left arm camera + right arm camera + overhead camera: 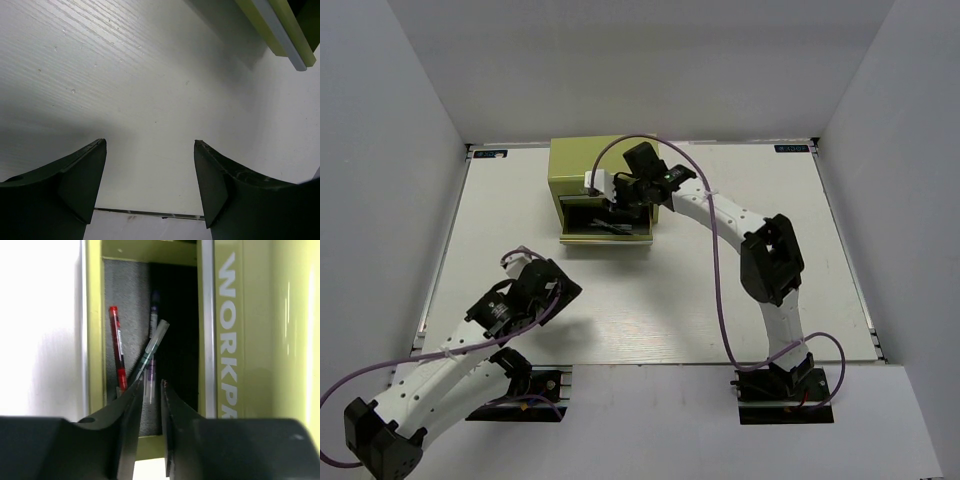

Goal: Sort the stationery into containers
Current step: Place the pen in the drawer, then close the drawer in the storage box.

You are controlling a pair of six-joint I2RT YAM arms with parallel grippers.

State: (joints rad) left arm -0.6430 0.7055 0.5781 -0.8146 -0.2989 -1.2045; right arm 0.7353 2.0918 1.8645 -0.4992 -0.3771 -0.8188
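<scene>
The olive-green chest (582, 160) stands at the far middle with its lower drawer (605, 236) pulled out. My right gripper (620, 205) hangs over that drawer. In the right wrist view the drawer (93, 340) holds a red-and-white pen (117, 350), a purple pen (154, 310) and a dark teal pen (152, 347) lying tilted. The right gripper (150, 382) has its jaws a narrow gap apart with nothing between them; the teal pen runs behind the left finger (127, 415). My left gripper (556, 288) is open and empty over bare table (150, 90).
The chest's front (227, 340) carries pale lettering. An olive edge of the drawer (280, 25) shows at the top right of the left wrist view. Purple cables (720, 270) loop along both arms. White walls enclose the table on three sides.
</scene>
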